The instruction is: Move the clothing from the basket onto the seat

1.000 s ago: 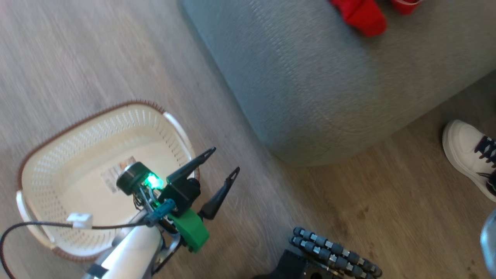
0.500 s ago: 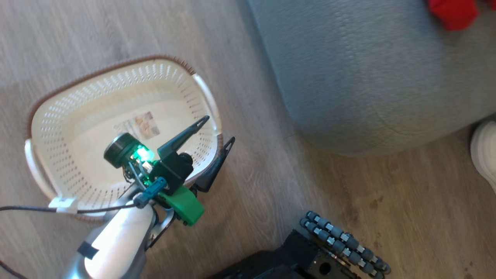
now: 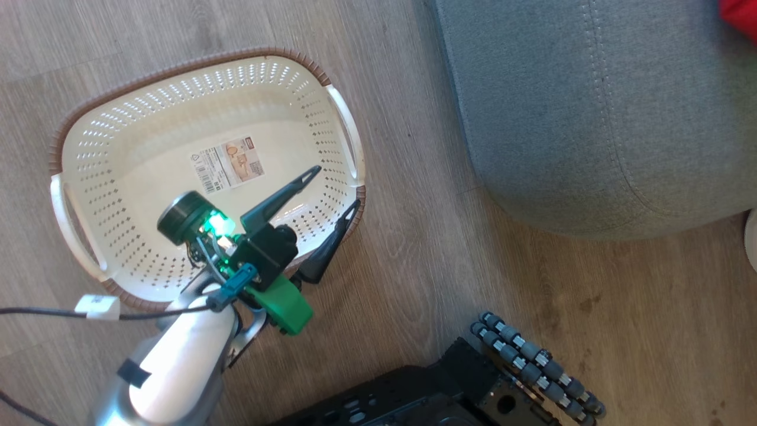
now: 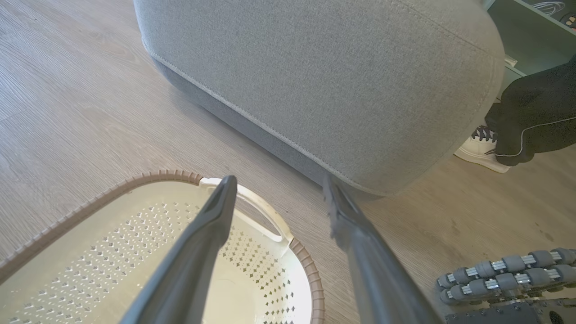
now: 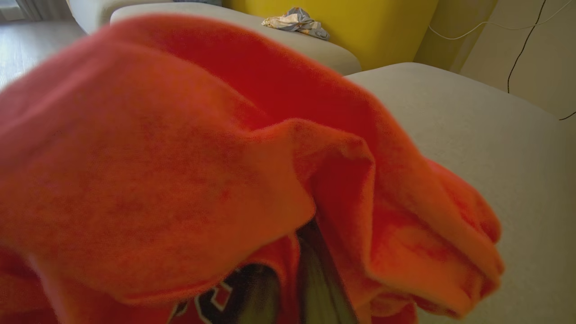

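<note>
One cream-white perforated plastic basket (image 3: 106, 142), left. One grey upholstered seat (image 3: 562, 106), right. One red fabric garment (image 5: 180, 157), clamped in closed right fingers (image 5: 317, 288). Left fingers (image 3: 284, 198) spread wide, empty.

Blurred clothing (image 5: 180, 157) mostly covers the right gripper (image 5: 288, 292); shoe (image 3: 753, 239) cropped.

A grey-brown wood-grain floor (image 3: 414, 248) is spread across the head view. At three o'clock in the left wrist view, a white laced shoe (image 4: 479, 150) is planted on it, topped by a dark trouser leg (image 4: 535, 117). At twelve o'clock in the right wrist view, a crumpled patterned cloth (image 5: 294, 21) is seen before a yellow wall (image 5: 387, 27). A thin black cable (image 5: 522, 49) is hung at two o'clock.
</note>
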